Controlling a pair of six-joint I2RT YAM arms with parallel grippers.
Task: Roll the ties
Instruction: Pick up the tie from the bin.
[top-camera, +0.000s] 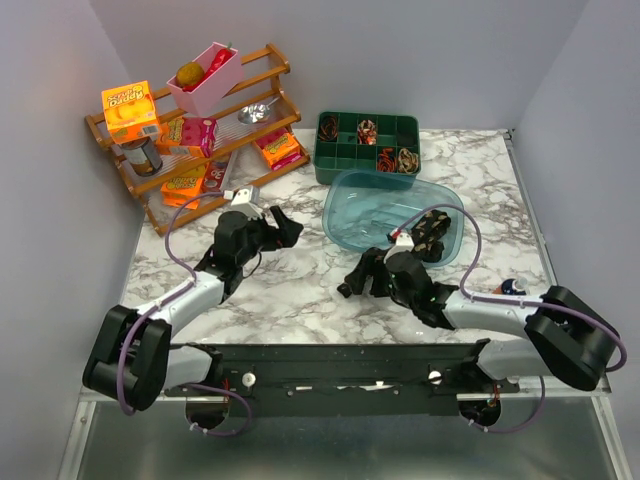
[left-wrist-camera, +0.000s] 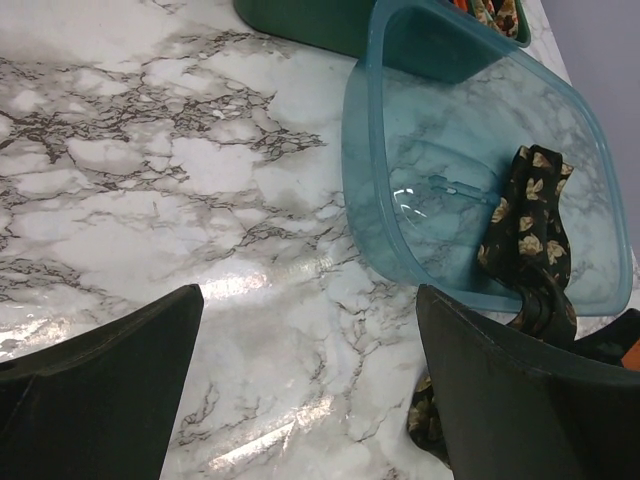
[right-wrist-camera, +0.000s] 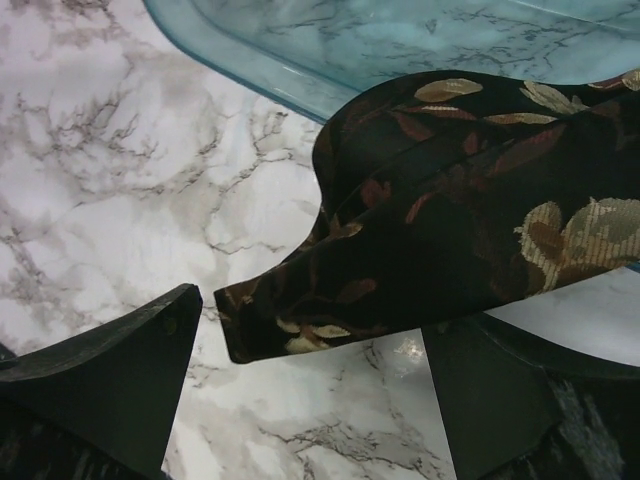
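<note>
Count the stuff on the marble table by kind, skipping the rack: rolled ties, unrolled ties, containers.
Rolled ties, in the green tray: 4
Unrolled tie, draped over the blue tub rim: 1
Containers, green tray and blue tub: 2
Total: 7

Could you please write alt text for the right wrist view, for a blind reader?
A dark tie with a tan leaf pattern lies across the rim of a clear blue tub, its end over the marble table just ahead of the open jaws of the right gripper.
</note>
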